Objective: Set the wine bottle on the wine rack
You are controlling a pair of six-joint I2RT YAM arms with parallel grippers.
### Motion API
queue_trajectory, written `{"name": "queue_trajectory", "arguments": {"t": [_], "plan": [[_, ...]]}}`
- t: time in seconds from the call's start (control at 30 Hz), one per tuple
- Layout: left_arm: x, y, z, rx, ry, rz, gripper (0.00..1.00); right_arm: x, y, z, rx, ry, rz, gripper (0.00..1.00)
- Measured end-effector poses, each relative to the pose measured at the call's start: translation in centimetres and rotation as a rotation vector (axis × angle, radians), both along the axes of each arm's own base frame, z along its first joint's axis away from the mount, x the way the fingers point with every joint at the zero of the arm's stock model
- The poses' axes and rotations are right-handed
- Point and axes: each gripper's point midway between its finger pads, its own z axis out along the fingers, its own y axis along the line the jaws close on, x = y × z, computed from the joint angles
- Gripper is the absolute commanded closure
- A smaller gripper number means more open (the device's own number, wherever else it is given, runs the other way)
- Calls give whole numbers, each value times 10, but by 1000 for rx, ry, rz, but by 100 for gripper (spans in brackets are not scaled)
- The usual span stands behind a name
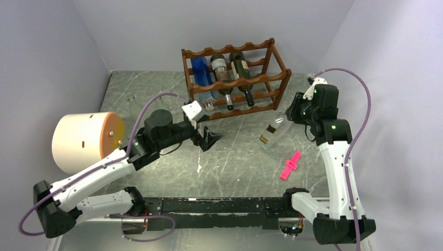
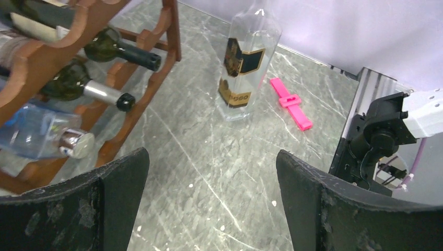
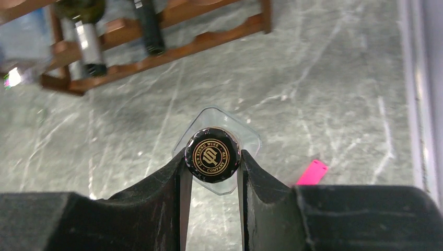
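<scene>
Clear wine bottle (image 2: 245, 57) upright, long axis vertical, cap (image 3: 212, 155) up in tight right pincer (image 3: 212, 164); left pincer (image 2: 210, 157) wide.

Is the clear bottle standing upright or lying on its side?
Upright. In the left wrist view the clear bottle hangs from the right gripper; the right wrist camera looks straight down on its cap, between the fingers.

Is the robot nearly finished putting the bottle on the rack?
Not yet. Three bottles already lie in the wine rack. The right gripper is shut on the top of the clear bottle, which is held up off the table. The left gripper hangs open near the rack. Turning the bottle and laying it in is left.
</scene>
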Motion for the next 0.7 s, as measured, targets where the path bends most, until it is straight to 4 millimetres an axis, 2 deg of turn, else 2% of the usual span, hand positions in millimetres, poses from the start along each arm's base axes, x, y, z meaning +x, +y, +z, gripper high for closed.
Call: {"name": "queue_trajectory", "arguments": {"t": [0.1,0.3,0.43,0.6,0.7], "plan": [[1,-17,-10,-16,10,-51,5,-9,20,3,49,-19,115,100],[2,-52,-51,-24,59,-144,5,-26,67,-11,165,6,352,100],[5,-72,-73,-23,93,-177,5,-37,93,-10,204,9,487,100],[-2,-81,-96,-18,102,-220,5,-52,120,-4,244,1,627,100],[-9,-82,-102,-30,102,-253,5,-56,128,0,265,-5,671,100]]}}
